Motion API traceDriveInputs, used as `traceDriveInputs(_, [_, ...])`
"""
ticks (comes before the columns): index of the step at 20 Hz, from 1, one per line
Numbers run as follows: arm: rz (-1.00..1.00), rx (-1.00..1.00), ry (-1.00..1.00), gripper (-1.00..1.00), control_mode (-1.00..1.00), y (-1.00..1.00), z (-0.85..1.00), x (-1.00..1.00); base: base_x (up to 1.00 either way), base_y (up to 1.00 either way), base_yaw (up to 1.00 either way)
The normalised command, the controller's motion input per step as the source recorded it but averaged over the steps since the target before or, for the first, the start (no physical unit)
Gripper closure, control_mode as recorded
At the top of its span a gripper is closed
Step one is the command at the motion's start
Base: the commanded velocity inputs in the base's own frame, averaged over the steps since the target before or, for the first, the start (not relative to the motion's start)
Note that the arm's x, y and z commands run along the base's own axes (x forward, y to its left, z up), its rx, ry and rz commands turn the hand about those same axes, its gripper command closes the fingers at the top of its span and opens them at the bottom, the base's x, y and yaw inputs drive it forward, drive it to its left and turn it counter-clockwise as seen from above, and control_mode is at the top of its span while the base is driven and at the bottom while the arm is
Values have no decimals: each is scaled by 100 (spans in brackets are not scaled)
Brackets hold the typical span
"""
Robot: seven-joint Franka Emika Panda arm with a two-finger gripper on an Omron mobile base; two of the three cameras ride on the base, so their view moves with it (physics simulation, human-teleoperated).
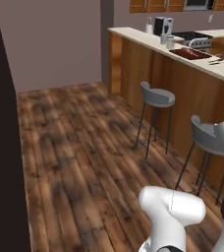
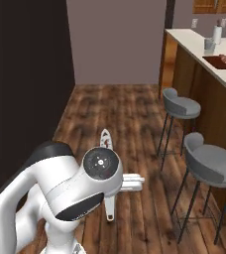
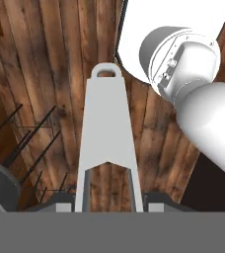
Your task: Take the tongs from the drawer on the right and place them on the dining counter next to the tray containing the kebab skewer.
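Above wood floor [image 3: 50,59], jaws clamped on tongs [image 3: 108,143]; dining counter [image 1: 148,40] well apart.

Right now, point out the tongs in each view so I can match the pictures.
Right base view: the tongs are lower centre, poking out above and below the arm's round joint.
Hand view: dead centre, rising from the gripper, loop end at the top.
Shared landmark: the plank floor behind them, with the grey stools beside.
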Motion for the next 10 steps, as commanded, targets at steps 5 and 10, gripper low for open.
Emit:
traceDriveInputs(5, [0, 0, 0, 100, 100, 0, 0, 0, 100, 92, -31])
traceDriveInputs(10, [0, 0, 0, 100, 100, 0, 0, 0, 100, 95, -31])
